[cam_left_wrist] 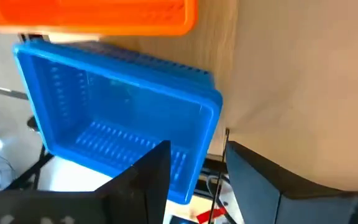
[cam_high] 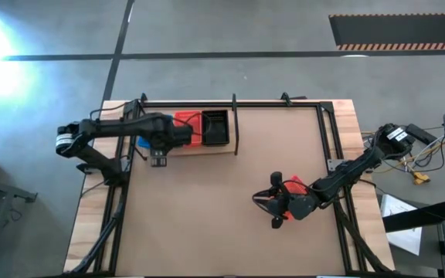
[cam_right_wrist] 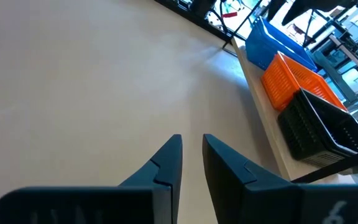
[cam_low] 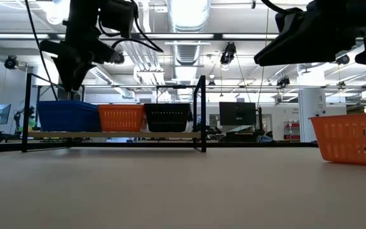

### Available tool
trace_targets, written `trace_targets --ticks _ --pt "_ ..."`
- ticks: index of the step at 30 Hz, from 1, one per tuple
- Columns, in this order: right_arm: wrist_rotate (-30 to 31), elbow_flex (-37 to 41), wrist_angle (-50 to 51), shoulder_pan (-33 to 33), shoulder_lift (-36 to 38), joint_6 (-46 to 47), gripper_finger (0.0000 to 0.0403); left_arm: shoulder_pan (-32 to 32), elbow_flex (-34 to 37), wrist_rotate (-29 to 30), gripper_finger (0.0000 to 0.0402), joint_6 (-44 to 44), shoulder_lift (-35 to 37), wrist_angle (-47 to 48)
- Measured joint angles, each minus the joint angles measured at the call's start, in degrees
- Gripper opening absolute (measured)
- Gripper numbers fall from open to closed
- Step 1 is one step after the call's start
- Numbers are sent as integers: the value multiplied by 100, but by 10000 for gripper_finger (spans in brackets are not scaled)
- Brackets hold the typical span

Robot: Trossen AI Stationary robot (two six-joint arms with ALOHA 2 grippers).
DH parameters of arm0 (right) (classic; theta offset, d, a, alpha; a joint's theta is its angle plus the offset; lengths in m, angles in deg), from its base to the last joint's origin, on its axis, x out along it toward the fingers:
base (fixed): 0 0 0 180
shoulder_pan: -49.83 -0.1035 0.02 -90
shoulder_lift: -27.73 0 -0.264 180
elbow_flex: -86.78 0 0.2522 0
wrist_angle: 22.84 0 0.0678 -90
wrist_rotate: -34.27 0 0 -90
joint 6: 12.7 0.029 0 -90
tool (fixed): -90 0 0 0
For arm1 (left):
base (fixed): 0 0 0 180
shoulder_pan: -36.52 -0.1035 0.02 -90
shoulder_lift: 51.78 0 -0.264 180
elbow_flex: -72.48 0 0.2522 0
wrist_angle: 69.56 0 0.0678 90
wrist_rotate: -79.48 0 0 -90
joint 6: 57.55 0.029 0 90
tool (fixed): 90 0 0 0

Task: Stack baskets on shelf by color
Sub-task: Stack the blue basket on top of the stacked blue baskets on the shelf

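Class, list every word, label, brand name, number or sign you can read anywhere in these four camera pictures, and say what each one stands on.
None can be read.
The blue basket, orange basket and black basket on the shelf carry no visible lettering.
The monitor in the room behind is too small to read.

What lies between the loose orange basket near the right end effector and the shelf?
Nothing visible. Bare tabletop separates the orange basket from the shelf, where blue, orange and black baskets already sit side by side.
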Motion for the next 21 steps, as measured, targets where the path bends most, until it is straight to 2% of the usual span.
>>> trace_targets --ticks 11,21 --pt "-1 -1 -57 -2 0 3 57 -6 350 9 138 883 -122 -285" --pt "-2 0 -85 -2 0 -4 57 -49 826 282 134 996 -423 -982"
